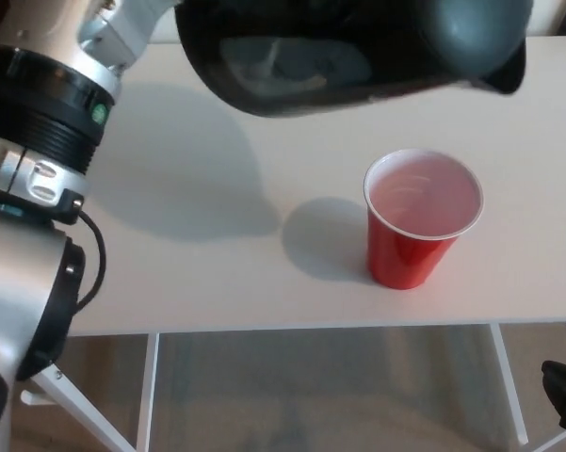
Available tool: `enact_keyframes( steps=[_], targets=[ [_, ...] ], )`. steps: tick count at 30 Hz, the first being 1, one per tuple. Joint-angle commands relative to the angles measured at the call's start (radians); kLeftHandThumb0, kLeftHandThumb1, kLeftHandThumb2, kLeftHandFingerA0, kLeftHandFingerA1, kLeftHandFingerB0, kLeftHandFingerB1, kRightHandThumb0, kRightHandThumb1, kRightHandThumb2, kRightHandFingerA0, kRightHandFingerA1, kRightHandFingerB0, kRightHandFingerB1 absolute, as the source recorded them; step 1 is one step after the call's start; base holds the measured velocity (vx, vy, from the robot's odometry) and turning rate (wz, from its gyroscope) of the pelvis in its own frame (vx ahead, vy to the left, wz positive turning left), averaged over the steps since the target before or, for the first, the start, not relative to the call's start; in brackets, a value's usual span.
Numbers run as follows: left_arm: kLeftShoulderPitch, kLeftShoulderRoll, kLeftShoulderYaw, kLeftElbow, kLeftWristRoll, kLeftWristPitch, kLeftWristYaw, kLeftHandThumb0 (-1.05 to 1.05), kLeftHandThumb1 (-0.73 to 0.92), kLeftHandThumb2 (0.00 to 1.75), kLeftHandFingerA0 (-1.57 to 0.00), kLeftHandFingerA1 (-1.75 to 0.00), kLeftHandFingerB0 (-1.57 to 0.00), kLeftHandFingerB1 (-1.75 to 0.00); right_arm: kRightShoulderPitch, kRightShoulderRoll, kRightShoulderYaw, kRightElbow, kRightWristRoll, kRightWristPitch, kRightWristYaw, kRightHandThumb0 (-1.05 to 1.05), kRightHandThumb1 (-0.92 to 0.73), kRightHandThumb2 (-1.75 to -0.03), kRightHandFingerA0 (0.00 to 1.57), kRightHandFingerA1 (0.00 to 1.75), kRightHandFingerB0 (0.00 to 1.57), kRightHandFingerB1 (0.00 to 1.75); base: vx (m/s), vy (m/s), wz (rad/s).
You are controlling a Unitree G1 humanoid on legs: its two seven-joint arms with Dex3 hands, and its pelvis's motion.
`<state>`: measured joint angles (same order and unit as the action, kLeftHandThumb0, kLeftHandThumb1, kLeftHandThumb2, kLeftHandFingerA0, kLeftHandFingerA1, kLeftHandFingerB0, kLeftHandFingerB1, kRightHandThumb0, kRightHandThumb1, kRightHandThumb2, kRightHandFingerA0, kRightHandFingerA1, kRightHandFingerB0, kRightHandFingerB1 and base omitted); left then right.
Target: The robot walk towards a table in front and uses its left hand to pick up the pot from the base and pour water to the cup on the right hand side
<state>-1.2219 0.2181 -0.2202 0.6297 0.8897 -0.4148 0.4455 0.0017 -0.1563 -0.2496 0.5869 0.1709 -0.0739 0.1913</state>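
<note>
Head view: the pot (358,47) hangs above the red cup (421,218) on the worktop (188,273) (left hand's grip can't be told).

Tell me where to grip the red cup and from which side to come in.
Grip the cup around its red wall, below the white rim, coming from the right. It stands upright and tapers toward the base, so a sideways wrap holds best. It looks filled with liquid, so keep it level and squeeze lightly. The pot hangs above it on the left, crowding an approach from there.
</note>
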Motion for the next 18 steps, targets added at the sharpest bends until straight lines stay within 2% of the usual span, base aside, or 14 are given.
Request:
enact_keyframes(
  steps=[1, 8, 18],
  targets=[
    [0.149, -0.013, 0.278, -0.073, -0.396, 0.261, -0.206, -0.15, 0.57, 0.55, -0.85, -1.75, -0.64, -1.75, 0.012, 0.000, -0.022, -0.005, 0.035, 0.003, 0.017, -0.04, -0.50, -0.92, 0.33, 0.59, 0.19, 0.51, 0.00, 0.000, 0.00],
    [0.314, -0.074, 0.406, -0.112, -0.498, 0.333, -0.240, -0.17, 0.60, 0.55, -0.82, -1.75, -0.60, -1.75, 0.023, 0.000, -0.017, -0.012, 0.030, -0.002, 0.024, -0.06, -0.51, -0.92, 0.31, 0.58, 0.20, 0.52, 0.00, 0.000, 0.00],
    [0.492, -0.168, 0.450, -0.167, -0.533, 0.370, -0.279, -0.18, 0.61, 0.54, -0.80, -1.75, -0.59, -1.75, 0.030, -0.002, -0.016, -0.027, 0.022, 0.001, 0.019, -0.05, -0.53, -0.93, 0.31, 0.58, 0.20, 0.51, 0.00, 0.000, 0.00]
  ],
)
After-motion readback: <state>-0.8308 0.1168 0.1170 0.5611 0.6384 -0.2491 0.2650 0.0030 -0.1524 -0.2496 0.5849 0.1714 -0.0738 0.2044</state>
